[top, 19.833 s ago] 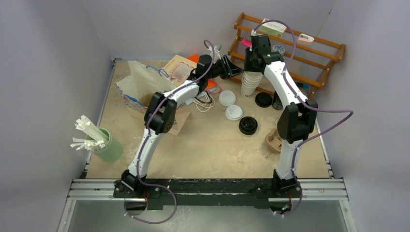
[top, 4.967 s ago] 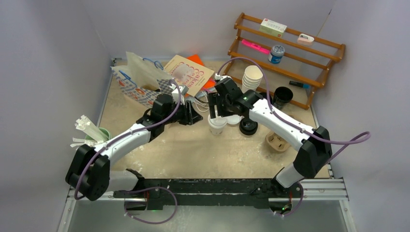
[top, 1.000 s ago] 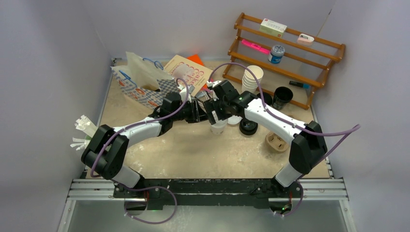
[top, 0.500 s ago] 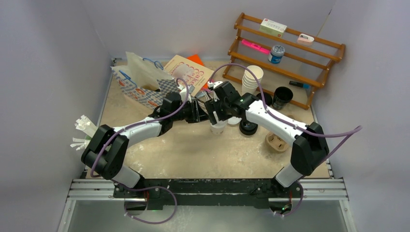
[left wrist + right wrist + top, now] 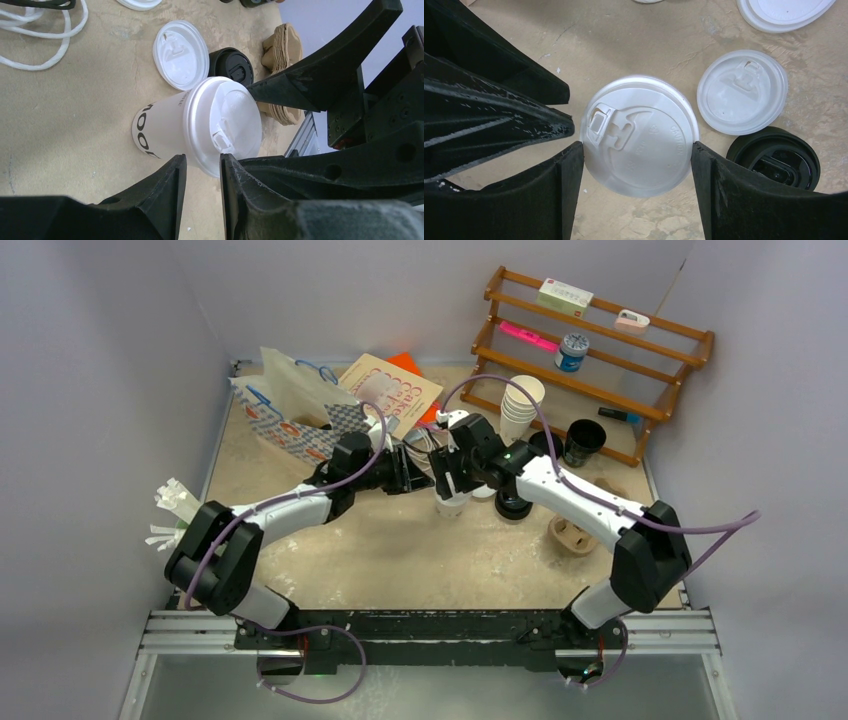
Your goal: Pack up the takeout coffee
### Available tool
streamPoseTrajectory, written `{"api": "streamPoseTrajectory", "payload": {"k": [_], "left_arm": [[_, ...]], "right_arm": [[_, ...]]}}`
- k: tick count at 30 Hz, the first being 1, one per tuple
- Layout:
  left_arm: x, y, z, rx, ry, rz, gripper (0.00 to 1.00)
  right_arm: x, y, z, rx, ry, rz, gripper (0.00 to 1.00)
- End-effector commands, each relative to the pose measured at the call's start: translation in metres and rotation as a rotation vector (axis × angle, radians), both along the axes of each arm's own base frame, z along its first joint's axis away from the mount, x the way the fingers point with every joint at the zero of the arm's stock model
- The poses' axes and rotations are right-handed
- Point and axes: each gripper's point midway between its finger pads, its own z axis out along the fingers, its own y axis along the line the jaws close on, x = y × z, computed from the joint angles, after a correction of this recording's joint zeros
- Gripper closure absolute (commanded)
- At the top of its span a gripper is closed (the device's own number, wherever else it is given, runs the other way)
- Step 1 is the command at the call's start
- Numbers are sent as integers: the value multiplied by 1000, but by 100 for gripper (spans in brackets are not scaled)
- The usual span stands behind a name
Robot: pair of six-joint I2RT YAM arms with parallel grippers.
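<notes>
- R gripper [image 5: 638, 150] sits top-down over the white-lid cup [image 5: 452, 502]. Jaws are wide, one finger each side of the lid, right at its rim. Can't tell if they bite yet.
- L gripper [image 5: 202, 167] comes in from the side w/ only a narrow gap between its jaws, tips at the lid edge. Rim seems to dip into the gap; can't tell if it's pinched.
- Cup is upright mid-table [image 5: 420, 560] between the two wrists, same spot as 1 s ago.
- Vs 1 s ago: R wrist has slid a bit right and R elbow has swung further out. L arm pose is unchanged.
- Vs 5 s ago: L elbow was low by the left rail, now folded in closer.
- Oldest frame: R gripper was up at the stack of white cups [image 5: 522, 405], and no cup stood mid-table.
- Loose black lids are just right of the white cup, clear of both grippers.
- Loose white lid [image 5: 742, 98] lies beside them, and the cardboard carrier [image 5: 568, 533] is near on the right.
</notes>
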Motion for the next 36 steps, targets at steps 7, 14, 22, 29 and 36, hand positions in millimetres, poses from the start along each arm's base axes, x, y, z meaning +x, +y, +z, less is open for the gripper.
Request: {"api": "streamPoseTrajectory", "payload": {"k": [7,14,22,29,36], "left_arm": [[1,3,13,-62,-23,4,67],[1,-3,11,-58,-20,-17,67],[0,-3,9,-48,-22,-24,67],[-1,-2,10,-40,-25,-28,67],[-3,-4,8,-46,-14,-42,68]], "right_arm": [[-20,-4,-11,3,77,9,12],[-7,9,27,64,26,2,4],[2,10,45,71,-14,-15,2],[0,-11,41,90,49,-159,22],[1,-33,32,187,137,-304,41]]}}
